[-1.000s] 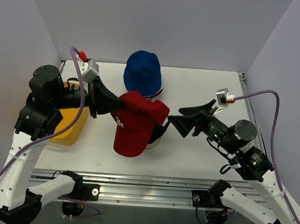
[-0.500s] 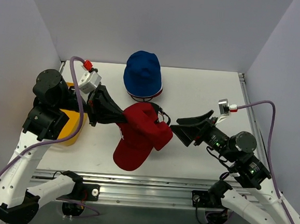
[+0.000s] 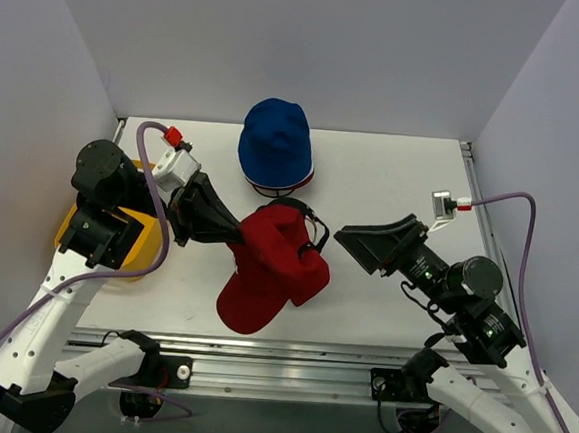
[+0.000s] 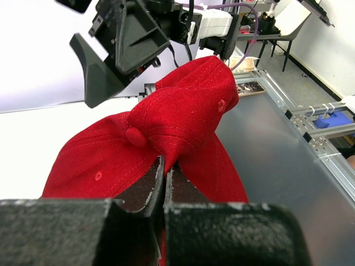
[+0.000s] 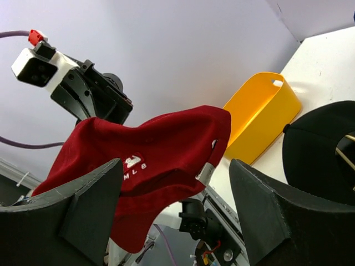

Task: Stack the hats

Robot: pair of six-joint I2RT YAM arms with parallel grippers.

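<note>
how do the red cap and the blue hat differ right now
The red baseball cap is pinched in the shut left gripper and crumpled; the blue hat rests on the table, untouched and domed. The red baseball cap is nearer the arms; the blue hat sits by the far wall. Both are fabric hats.

Left gripper (image 3: pixel 234 234) has swung the red baseball cap (image 3: pixel 270 270) nearer; right gripper (image 3: pixel 355 246) still hovers open beside it

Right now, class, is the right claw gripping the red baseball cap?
No, the right claw stands open and apart from the red baseball cap, which the left claw pinches.
</note>
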